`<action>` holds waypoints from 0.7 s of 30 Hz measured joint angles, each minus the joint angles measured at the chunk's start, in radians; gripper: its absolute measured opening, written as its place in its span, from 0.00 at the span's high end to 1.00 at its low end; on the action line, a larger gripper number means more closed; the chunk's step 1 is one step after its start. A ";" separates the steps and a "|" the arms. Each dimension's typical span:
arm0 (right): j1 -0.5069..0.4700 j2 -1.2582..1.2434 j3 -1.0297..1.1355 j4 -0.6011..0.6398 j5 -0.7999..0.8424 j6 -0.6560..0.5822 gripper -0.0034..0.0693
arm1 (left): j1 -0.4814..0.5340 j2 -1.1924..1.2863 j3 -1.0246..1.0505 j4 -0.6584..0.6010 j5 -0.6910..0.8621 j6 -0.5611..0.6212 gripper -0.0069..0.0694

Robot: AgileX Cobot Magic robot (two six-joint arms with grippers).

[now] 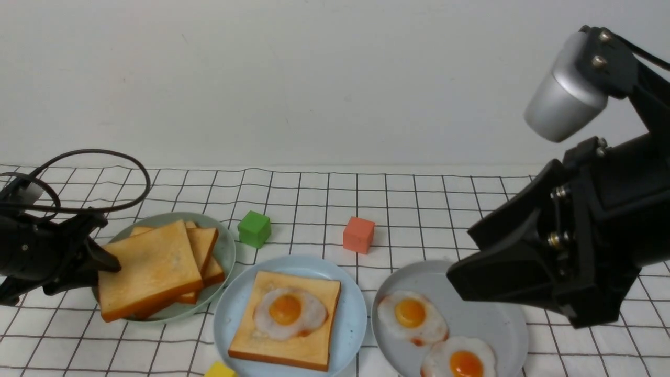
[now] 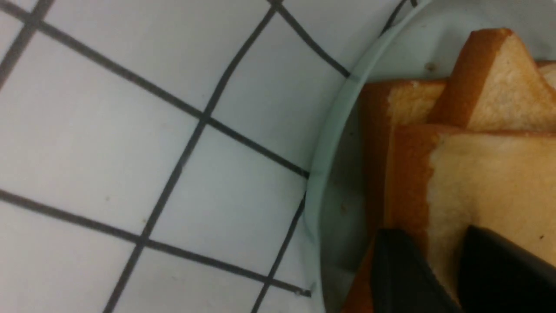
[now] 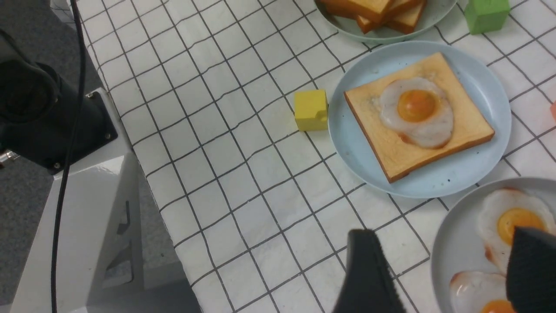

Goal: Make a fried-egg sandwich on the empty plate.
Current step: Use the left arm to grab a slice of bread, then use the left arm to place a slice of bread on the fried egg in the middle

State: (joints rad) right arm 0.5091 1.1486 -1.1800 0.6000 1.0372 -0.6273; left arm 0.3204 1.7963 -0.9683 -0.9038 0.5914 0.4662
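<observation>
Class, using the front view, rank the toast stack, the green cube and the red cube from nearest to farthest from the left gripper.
1. The toast stack, at the left gripper, far left.
2. The green cube, further right.
3. The red cube, rightmost.

Bare counter [image 1: 471, 209] stretches along the far side, broken only by a green block [image 1: 255, 229] and a red block [image 1: 359, 235]. A yellow block [image 1: 220, 370] sits just beside the near rim of the blue plate [image 1: 226, 314].

Egg-topped toast [image 1: 302, 346] lies flat on blue plate [image 1: 230, 314].
</observation>
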 joint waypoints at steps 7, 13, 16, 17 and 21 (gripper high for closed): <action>0.000 -0.001 0.000 0.000 0.011 0.000 0.35 | 0.018 -0.062 0.000 0.002 0.041 0.023 0.74; 0.000 -0.001 0.000 0.000 0.038 0.000 0.35 | -0.001 -0.236 0.000 -0.031 0.141 0.174 0.74; 0.000 -0.001 0.000 0.000 0.049 0.000 0.35 | -0.085 -0.278 0.000 -0.081 0.226 0.298 0.74; 0.000 -0.001 0.000 0.000 0.050 0.000 0.35 | -0.093 -0.278 0.000 -0.083 0.233 0.309 0.74; 0.000 -0.001 0.000 0.000 0.059 0.000 0.35 | -0.274 -0.239 0.000 -0.097 0.215 0.351 0.74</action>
State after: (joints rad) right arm 0.5091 1.1478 -1.1800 0.6000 1.0962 -0.6273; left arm 0.0462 1.5569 -0.9683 -1.0010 0.8060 0.8176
